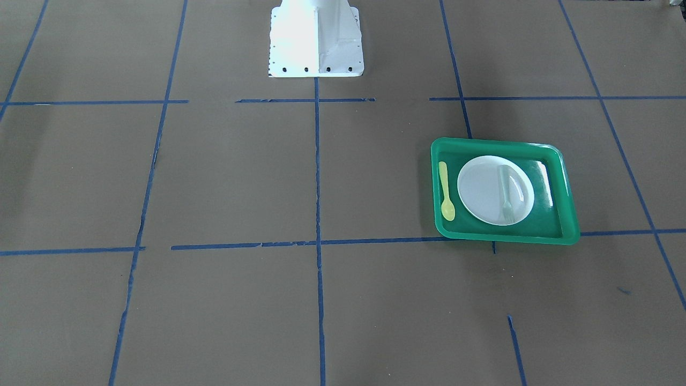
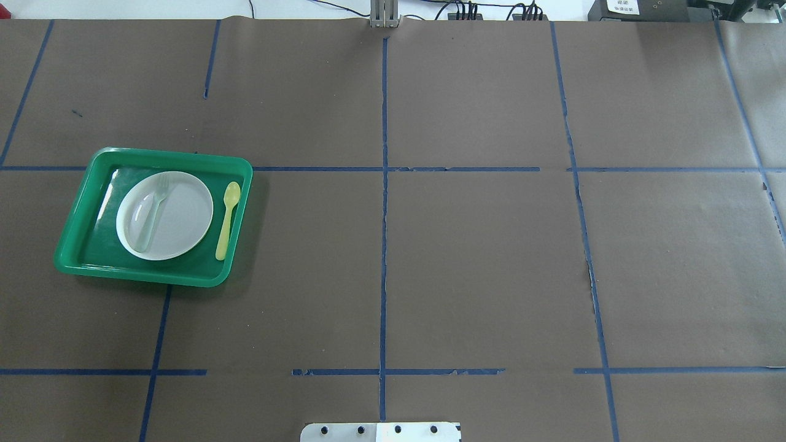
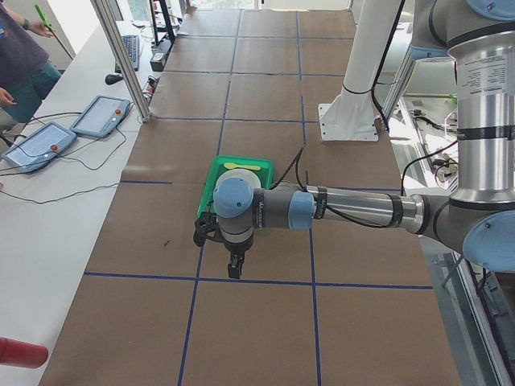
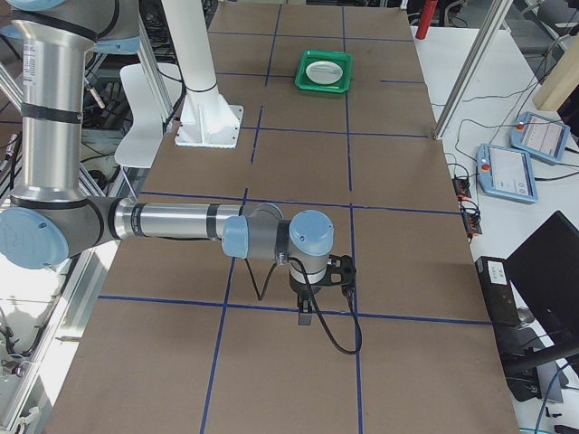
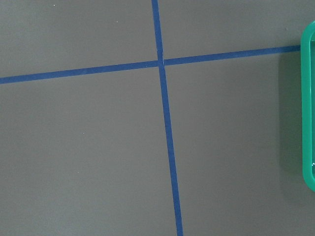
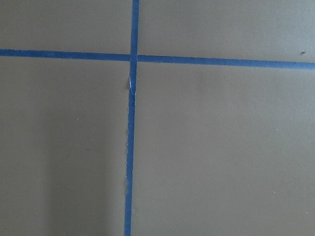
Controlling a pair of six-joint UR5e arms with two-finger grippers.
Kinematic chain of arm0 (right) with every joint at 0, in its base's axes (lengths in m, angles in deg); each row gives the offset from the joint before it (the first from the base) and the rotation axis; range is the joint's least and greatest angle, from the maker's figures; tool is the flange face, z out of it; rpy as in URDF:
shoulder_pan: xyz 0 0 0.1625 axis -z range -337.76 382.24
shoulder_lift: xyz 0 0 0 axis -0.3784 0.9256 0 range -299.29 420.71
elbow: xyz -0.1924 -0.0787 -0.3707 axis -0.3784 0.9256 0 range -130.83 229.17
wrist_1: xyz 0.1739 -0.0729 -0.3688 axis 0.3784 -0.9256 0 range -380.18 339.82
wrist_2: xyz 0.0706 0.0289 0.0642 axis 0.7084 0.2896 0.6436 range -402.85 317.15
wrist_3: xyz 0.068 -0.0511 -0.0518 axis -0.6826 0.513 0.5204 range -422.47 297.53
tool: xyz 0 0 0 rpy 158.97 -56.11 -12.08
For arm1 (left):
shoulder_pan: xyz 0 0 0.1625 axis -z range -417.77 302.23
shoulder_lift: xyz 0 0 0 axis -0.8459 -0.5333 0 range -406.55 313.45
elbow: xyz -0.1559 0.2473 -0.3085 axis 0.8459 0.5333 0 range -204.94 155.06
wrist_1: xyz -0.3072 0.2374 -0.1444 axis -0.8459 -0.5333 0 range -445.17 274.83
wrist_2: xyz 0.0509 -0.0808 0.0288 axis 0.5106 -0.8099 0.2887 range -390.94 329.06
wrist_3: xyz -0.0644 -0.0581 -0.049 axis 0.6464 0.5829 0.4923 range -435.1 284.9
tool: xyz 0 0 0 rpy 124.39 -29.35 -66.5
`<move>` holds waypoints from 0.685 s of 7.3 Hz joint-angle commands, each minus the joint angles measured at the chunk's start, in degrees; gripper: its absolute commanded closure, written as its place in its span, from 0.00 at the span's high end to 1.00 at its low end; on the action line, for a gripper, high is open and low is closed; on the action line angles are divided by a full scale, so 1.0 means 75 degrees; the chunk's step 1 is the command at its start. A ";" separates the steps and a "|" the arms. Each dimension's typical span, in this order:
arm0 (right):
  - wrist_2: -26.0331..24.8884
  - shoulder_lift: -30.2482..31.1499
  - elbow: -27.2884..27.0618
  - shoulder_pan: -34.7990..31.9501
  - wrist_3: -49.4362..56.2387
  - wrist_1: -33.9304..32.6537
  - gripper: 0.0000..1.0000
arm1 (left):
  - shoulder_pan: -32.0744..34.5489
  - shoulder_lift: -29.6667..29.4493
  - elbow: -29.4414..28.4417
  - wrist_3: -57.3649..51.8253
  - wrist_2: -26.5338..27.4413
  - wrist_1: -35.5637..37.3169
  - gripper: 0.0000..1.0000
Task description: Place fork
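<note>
The pale translucent fork [image 1: 505,195] lies on the white plate [image 1: 477,187] inside the green tray [image 1: 504,237], tines toward the operators' side. It also shows in the overhead view [image 2: 151,212]. No arm or gripper shows in the overhead or front views. In the exterior left view my left gripper [image 3: 233,269] hangs above the table just short of the tray [image 3: 211,178]; I cannot tell if it is open or shut. In the exterior right view my right gripper [image 4: 306,316] hangs over a tape crossing far from the tray [image 4: 324,88]; its state is unclear too.
A yellow-green spoon [image 1: 446,192] lies in the tray beside the plate, also in the overhead view [image 2: 227,221]. The tray's rim [image 5: 309,113] shows at the right edge of the left wrist view. The white robot base [image 1: 316,40] stands at the table's robot side. Blue tape lines grid the brown table.
</note>
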 commanded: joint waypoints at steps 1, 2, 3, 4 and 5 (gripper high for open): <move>0.0000 0.0000 0.0000 0.0000 0.0000 0.0000 1.00 | 0.0000 0.0011 -0.0030 0.0000 0.0000 0.0011 1.00; 0.0000 0.0000 0.0000 0.0000 0.0000 0.0000 1.00 | 0.0000 0.0000 -0.0054 -0.0012 0.0012 0.0011 1.00; 0.0000 0.0000 -0.0012 0.0000 0.0000 0.0000 1.00 | 0.0000 -0.0151 -0.0077 0.0012 0.0000 0.0011 1.00; 0.0000 0.0000 0.0000 0.0000 0.0000 0.0000 1.00 | 0.0000 -0.0420 -0.0147 0.0000 0.0012 0.0023 1.00; 0.0000 0.0000 0.0000 0.0000 0.0000 0.0000 1.00 | 0.0000 -0.0446 -0.0032 0.0104 0.0000 -0.0001 1.00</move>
